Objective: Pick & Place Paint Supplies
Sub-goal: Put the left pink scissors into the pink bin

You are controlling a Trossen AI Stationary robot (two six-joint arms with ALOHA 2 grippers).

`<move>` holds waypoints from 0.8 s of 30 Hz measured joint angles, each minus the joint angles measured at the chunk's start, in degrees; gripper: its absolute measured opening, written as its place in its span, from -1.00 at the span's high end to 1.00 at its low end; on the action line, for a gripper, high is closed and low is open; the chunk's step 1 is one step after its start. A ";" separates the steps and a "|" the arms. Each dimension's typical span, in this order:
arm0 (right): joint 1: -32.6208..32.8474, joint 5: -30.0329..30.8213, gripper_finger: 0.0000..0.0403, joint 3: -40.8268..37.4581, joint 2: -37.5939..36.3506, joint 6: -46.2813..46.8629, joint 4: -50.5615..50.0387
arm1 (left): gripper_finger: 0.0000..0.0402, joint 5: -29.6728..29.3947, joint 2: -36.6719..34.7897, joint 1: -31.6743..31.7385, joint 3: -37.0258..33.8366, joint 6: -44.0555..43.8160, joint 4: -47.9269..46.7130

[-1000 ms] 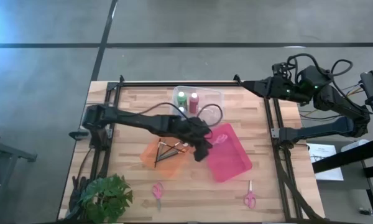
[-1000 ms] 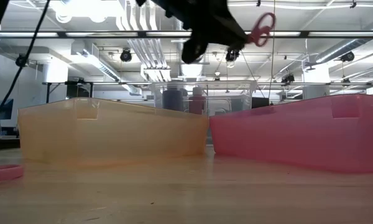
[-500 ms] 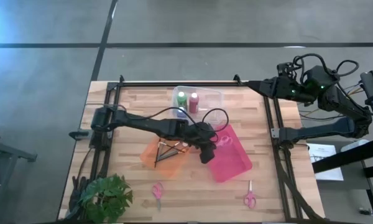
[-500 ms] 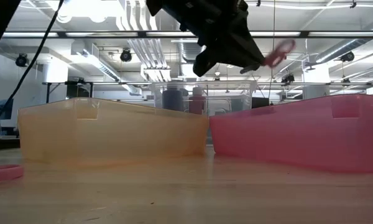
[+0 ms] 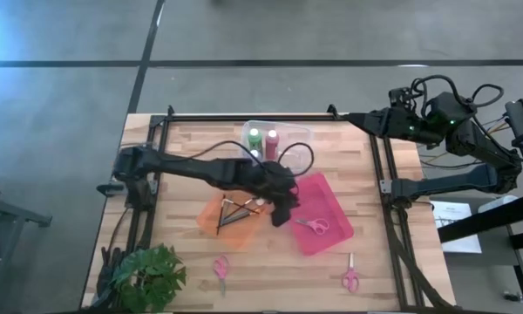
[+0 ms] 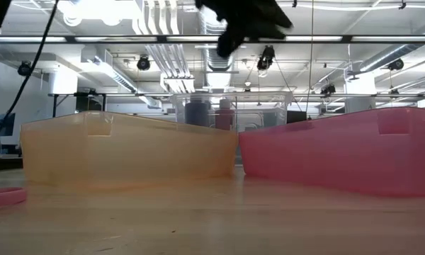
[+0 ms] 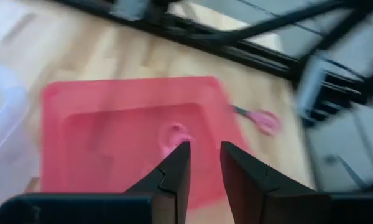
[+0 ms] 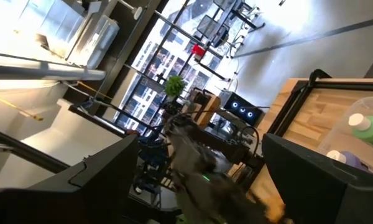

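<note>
The green bottle [image 5: 254, 137] and pink-red bottle [image 5: 271, 142] stand upright in a clear bin [image 5: 298, 133] at the table's far side, and the blue one [image 6: 197, 113] shows through its wall in the low view. Thin paintbrushes [image 5: 235, 212] lie crossed in the orange bin [image 5: 209, 215]. My left gripper [image 5: 283, 212] [image 7: 205, 146] hovers open above the near-left edge of the pink bin [image 5: 336, 228], holding nothing. A pair of pink scissors [image 5: 311, 224] lies on that bin's floor. My right gripper [image 5: 357, 118] waits open above the table's far right corner.
Two more pink scissors [image 5: 220, 266] [image 5: 349, 278] lie on the table near its near edge. A potted plant [image 5: 148, 275] sits at the near left corner. Bare wood shows along the left side and between the bins and the near edge.
My left gripper carried the pink scissors toward the table's right over the pink bin, dipped down and let go. The scissors have fallen and now lie flat in the pink bin. The gripper has since risen and drawn back slightly toward the left.
</note>
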 joint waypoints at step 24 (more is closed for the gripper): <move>0.00 -0.68 -0.66 -0.02 -0.77 0.37 0.02 | 0.51 1.11 -12.94 -28.33 -7.18 22.35 -36.31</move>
